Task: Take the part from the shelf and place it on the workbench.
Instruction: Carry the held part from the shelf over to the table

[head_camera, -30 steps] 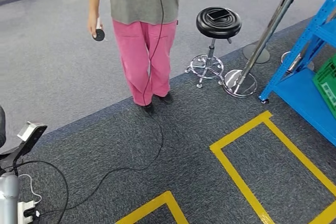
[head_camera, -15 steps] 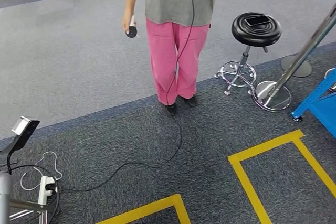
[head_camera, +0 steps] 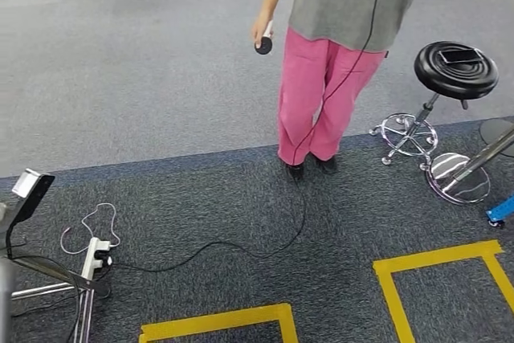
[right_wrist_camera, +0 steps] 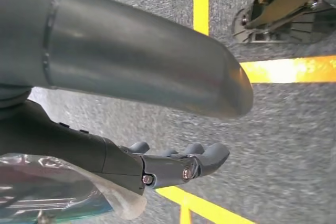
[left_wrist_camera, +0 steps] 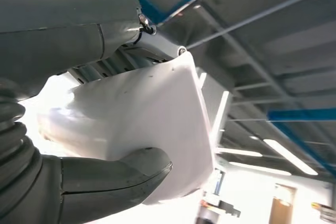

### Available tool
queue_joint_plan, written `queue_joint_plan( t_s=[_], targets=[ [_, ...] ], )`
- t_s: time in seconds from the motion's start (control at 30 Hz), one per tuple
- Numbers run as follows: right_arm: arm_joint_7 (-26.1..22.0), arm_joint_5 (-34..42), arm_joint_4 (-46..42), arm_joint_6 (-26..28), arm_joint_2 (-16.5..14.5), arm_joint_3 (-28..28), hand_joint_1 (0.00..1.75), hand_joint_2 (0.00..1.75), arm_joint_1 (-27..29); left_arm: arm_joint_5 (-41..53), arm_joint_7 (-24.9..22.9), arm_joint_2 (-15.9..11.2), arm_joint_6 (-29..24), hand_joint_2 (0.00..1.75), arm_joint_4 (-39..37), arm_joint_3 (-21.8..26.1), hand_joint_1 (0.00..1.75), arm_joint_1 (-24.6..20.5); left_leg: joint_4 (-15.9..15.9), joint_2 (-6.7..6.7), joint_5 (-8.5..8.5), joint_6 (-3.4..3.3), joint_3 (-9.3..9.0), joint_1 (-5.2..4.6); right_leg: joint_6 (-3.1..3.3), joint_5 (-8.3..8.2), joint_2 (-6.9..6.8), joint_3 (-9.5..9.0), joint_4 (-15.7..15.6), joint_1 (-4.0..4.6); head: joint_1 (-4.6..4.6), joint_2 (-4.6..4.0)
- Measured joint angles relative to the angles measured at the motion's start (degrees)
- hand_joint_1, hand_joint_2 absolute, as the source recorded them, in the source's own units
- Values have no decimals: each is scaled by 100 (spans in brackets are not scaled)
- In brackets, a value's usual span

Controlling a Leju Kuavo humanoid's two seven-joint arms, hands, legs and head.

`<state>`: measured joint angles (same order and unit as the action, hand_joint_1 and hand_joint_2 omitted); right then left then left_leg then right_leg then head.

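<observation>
The white part [left_wrist_camera: 158,108], a smooth moulded piece, is held in my left hand [left_wrist_camera: 99,182]. The thick grey thumb presses it from one side and the fingers [left_wrist_camera: 71,30] lie along the other. Behind the part I see a ceiling with blue beams. My right hand [right_wrist_camera: 130,66] hangs over the dark carpet. Its dark fingers [right_wrist_camera: 186,163] are stretched out apart from the thumb, with nothing between them. A blue foot of the shelf [head_camera: 502,211] shows at the right edge of the head view.
A person in pink trousers [head_camera: 321,94] stands ahead holding a black round controller [head_camera: 263,44], with a cable [head_camera: 242,247] trailing to a power strip [head_camera: 94,256]. A black stool [head_camera: 455,70], a chrome post base [head_camera: 458,176], yellow floor tape [head_camera: 436,259] and a stand [head_camera: 27,190] surround me.
The whole view has swung left: the person, stool and yellow tape slid rightwards, and the blue shelf with its green crate has almost left the picture.
</observation>
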<state>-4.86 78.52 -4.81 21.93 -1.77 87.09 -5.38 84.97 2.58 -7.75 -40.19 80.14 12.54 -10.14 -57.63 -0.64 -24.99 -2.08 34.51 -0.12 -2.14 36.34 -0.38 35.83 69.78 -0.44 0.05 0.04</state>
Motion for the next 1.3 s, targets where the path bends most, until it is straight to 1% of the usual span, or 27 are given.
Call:
queue_joint_plan(
  t_s=[0.03,0.07,0.1,0.13,0.2,0.27,0.33,0.37,0.43,0.47,0.5,0.53,0.57,0.6,0.67,0.73,0.8,0.87,0.93,0.97,1.03,1.1,1.13,1.17,1.2,1.27,1.3],
  targets=[
    [5,1,0,-2,0,1,0,0,12,0,0,2,0,175,-3,-8,175,-2,-2,-75,-3,-4,-1,-1,-7,80,28,197,323,-1,4,0],
    [9,1,0,-3,0,1,0,0,22,1,0,3,1,175,-7,-13,175,-1,-5,-155,-6,-5,-5,0,-11,47,37,316,459,-3,5,0],
    [14,2,0,-5,0,1,0,0,29,1,0,3,1,175,-9,-16,175,0,-10,-237,-10,0,-11,2,-12,-105,46,323,362,-8,5,0],
    [15,2,0,-6,0,1,0,0,33,1,0,2,1,175,-10,-18,175,-1,-20,-317,-18,12,-20,6,-8,-344,88,222,54,-18,5,0],
    [14,2,0,-7,0,0,0,0,35,1,0,2,1,175,-10,-24,175,-8,-68,-463,-48,58,-14,15,10,-728,362,-92,-715,-57,4,0],
    [14,0,0,-6,0,0,0,0,37,1,0,-3,2,175,-10,-35,175,-11,-107,-592,-54,126,35,33,36,-807,550,-282,-1085,-67,5,1],
    [16,1,0,-6,0,0,0,0,34,1,-5,-23,2,175,-11,-45,175,2,-95,-724,-29,193,72,61,85,-794,449,-331,-1120,-45,4,1],
    [18,1,1,-5,2,0,0,0,30,-1,-10,-38,2,175,-11,-50,175,11,-111,-700,-41,220,84,63,120,-802,377,-354,-1146,-44,2,0],
    [19,-3,2,-5,5,1,0,0,29,-12,-37,-80,2,175,-17,-64,175,-12,-405,-428,-211,269,214,52,196,-817,215,-412,-1204,-48,-28,0],
    [20,-6,2,-6,7,1,0,0,31,-19,-56,-93,2,175,-24,-73,175,-28,-727,-230,-370,288,363,49,225,-811,130,-437,-1217,-38,-43,0],
    [20,-9,2,-7,7,1,0,0,36,-25,-75,-103,2,175,-36,-81,175,-43,-1122,-104,-539,308,554,56,245,-799,44,-453,-1221,-25,-57,0],
    [21,-11,2,-7,7,1,0,0,40,-27,-89,-108,2,175,-52,-88,175,-45,-1477,-44,-661,322,732,66,255,-784,-45,-464,-1220,-15,-57,0],
    [22,-14,1,-8,7,1,0,0,42,-29,-98,-118,2,175,-72,-93,175,-40,-1675,-22,-689,329,838,75,260,-768,-128,-474,-1219,-8,-59,0],
    [24,-17,1,-7,7,1,0,0,42,-29,-104,-133,2,175,-92,-97,175,-36,-1665,-11,-612,328,842,80,259,-751,-210,-488,-1218,-3,-60,0],
    [28,-30,0,-7,7,0,0,0,34,-25,-117,-176,2,175,-125,-101,175,-43,-1027,88,-220,298,525,71,244,-710,-357,-540,-1219,6,-60,0],
    [37,-49,0,-8,5,0,0,0,28,-2,-130,-209,2,175,-151,-110,175,-79,-331,368,6,234,160,-2,204,-661,-484,-587,-1220,36,-63,0],
    [52,-64,-1,-13,3,1,0,0,22,32,-148,-233,2,175,-178,-128,175,-116,-120,488,-15,175,67,-69,154,-622,-612,-612,-1222,65,-61,0],
    [66,-73,-5,-19,-1,1,0,0,2,65,-174,-264,2,175,-204,-146,175,-124,-89,354,-3,128,79,-63,104,-577,-680,-630,-1214,60,-60,0],
    [69,-77,-10,-20,-4,1,0,0,-20,97,-197,-290,1,175,-217,-172,175,-143,-49,250,15,83,60,-32,60,-488,-477,-595,-1118,37,-51,0],
    [69,-80,-11,-21,-4,1,0,0,-27,117,-208,-295,0,175,-224,-199,175,-171,-34,202,24,56,50,-11,45,-392,-291,-511,-948,26,-41,0],
    [69,-85,-11,-24,-4,1,0,0,-23,163,-238,-294,0,175,-248,-280,175,-225,-36,90,25,25,53,-2,42,-122,-45,-181,-307,19,-18,0],
    [71,-90,-12,-27,-4,1,0,0,-5,214,-283,-286,1,175,-290,-393,175,-247,-39,-63,23,10,53,-1,35,67,36,238,387,20,-4,0],
    [72,-93,-14,-27,-4,1,0,0,3,236,-306,-286,1,175,-313,-454,175,-253,-42,-148,22,8,52,1,32,6,40,345,481,19,-3,0],
    [73,-97,-16,-27,-4,1,0,0,7,250,-333,-288,2,175,-341,-516,175,-268,-49,-234,20,11,51,7,30,-167,50,336,338,13,-2,0],
    [73,-101,-19,-27,-4,1,0,0,6,259,-356,-290,2,175,-369,-576,175,-292,-61,-319,15,23,50,17,26,-411,99,228,7,1,-1,0],
    [73,-106,-21,-27,-5,1,0,0,-1,264,-402,-295,3,175,-420,-679,175,-357,-117,-470,-6,74,81,31,14,-757,420,-78,-727,-58,-2,0],
    [72,-108,-24,-27,-5,1,0,0,-1,266,-419,-298,3,175,-440,-724,175,-387,-140,-538,-8,112,110,36,13,-816,559,-179,-942,-80,1,0]
  ],
)
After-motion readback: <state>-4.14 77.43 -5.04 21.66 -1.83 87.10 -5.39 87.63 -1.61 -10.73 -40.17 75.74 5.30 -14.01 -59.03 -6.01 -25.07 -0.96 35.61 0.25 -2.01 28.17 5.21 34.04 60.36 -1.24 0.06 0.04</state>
